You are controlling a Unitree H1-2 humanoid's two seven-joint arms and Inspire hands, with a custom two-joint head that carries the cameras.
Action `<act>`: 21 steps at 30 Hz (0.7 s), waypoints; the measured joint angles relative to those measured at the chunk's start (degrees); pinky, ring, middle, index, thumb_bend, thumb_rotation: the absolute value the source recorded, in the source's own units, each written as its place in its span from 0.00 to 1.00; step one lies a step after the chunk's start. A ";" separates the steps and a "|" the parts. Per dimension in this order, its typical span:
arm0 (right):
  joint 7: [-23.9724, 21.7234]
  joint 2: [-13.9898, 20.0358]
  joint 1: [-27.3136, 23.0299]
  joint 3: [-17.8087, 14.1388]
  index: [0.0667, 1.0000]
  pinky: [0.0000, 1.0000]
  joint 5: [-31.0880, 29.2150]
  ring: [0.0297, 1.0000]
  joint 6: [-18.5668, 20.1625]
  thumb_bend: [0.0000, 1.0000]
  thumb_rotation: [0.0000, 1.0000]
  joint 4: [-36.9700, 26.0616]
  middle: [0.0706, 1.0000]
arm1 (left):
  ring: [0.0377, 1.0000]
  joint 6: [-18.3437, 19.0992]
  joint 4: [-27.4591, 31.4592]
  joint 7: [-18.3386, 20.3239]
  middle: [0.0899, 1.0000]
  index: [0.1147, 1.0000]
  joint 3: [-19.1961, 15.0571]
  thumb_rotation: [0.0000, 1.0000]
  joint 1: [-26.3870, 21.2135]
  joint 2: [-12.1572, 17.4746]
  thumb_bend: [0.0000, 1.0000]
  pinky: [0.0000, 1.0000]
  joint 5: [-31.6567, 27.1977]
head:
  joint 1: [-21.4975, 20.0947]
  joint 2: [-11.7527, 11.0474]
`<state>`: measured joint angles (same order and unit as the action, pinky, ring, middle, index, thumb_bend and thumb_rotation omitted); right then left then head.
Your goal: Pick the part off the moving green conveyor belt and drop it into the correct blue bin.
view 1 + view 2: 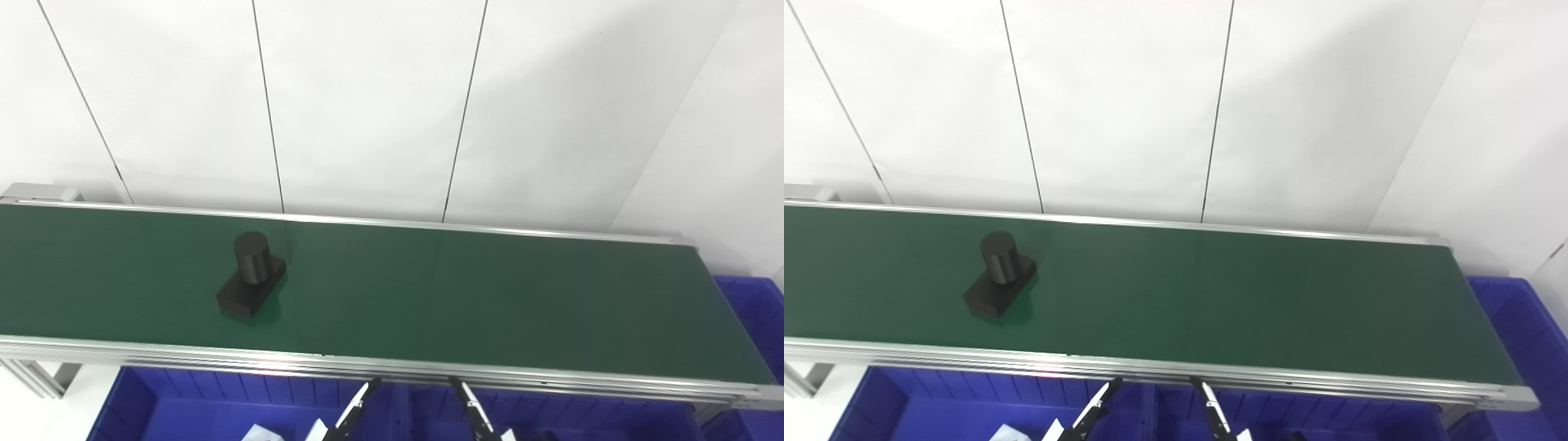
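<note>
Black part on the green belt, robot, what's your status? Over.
Both hands low, below the belt; only fingers show, holding nothing seen. Black part on the belt's left stretch, untouched. Nothing in the way. Blue bins wait below.

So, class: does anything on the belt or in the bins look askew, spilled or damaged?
Nothing looks spilled or damaged. The black part sits alone on the green belt, its base turned at an angle to the belt's edges, cylinder upright. Something white lies in the near bin, cut off by the frame. Only fingertips show.
</note>
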<state>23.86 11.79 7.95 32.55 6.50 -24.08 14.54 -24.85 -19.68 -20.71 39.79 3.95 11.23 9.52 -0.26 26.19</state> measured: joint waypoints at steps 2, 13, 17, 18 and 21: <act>-0.30 -0.01 0.39 -0.53 0.92 0.92 -0.03 0.92 0.00 0.90 0.85 -1.45 0.93 | 0.97 0.00 -0.01 -0.66 0.98 0.96 0.14 1.00 -0.36 0.00 0.94 0.93 0.14 | -0.17 0.26; -1.30 -0.76 1.50 -3.89 0.86 0.74 0.13 0.78 -0.06 0.91 0.72 -13.03 0.84 | 0.97 0.00 -1.42 -1.62 0.98 0.96 1.56 0.96 -0.93 -0.03 0.90 0.92 0.50 | -1.32 0.26; -2.34 -1.68 0.72 -5.05 0.85 0.70 0.74 0.75 -0.07 0.95 0.64 -15.47 0.83 | 0.98 0.00 -1.65 -1.63 0.98 0.96 1.58 0.96 -1.14 -0.11 0.90 0.92 0.37 | -1.84 0.09; -2.65 -1.81 0.03 -5.40 0.85 0.70 0.96 0.75 -0.07 0.95 0.64 -15.52 0.83 | 0.98 0.00 -1.73 -1.65 0.98 0.96 1.61 0.96 -1.25 -0.16 0.90 0.92 0.36 | -1.85 0.09; -2.94 -1.97 -2.52 -6.60 0.85 0.67 2.55 0.75 -0.07 0.98 0.64 -15.50 0.83 | 0.98 0.00 -2.21 -1.92 0.98 0.96 1.91 0.96 -1.68 -0.28 0.91 0.92 0.40 | -1.76 -0.09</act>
<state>20.92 9.82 5.43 25.95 9.05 -24.15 -0.96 -24.85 -21.89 -22.62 41.70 2.26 10.95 9.92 -2.02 26.10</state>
